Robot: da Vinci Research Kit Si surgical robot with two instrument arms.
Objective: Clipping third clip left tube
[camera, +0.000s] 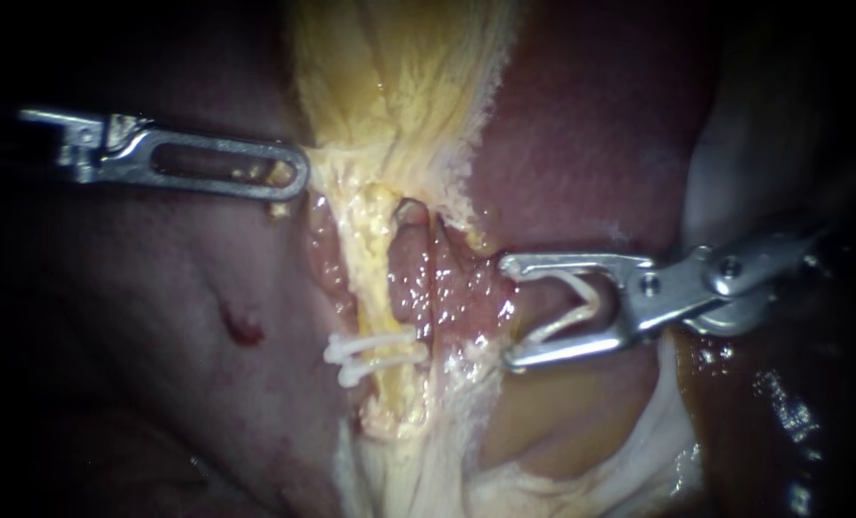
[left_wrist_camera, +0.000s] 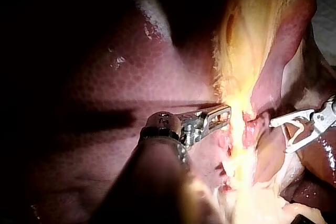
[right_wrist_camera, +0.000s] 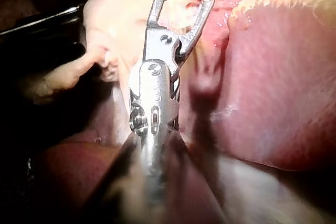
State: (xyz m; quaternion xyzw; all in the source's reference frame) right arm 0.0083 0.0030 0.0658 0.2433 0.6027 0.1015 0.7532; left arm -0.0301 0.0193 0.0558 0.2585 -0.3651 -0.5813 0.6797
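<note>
Where my right instrument [camera: 507, 312] sits: right of centre in the endoscope frame, shaft entering from the right edge, tips facing left.
Right jaws: spread in a wide V, both bearing on the white clip [camera: 593, 297] seated between them.
Clip axis: long axis runs left to right across the frame; bend toward the right, open mouth pointing left at the left tube [camera: 407, 278].
Clip position: just right of the pink tissue [camera: 466, 288], not around any tube.
Tube axis: the left tube stands at frame centre, long axis running top to bottom, pale yellow strands along its left side.
Placed clips [camera: 375, 353]: two white clips, side by side, lying crosswise on the left tube below frame centre.
Left instrument [camera: 298, 179]: upper left of the frame, shaft entering from the left edge; slotted jaws pressed together on the edge of the yellow tissue [camera: 390, 86].
Liver [camera: 591, 125]: upper right of the frame, dark red.
</note>
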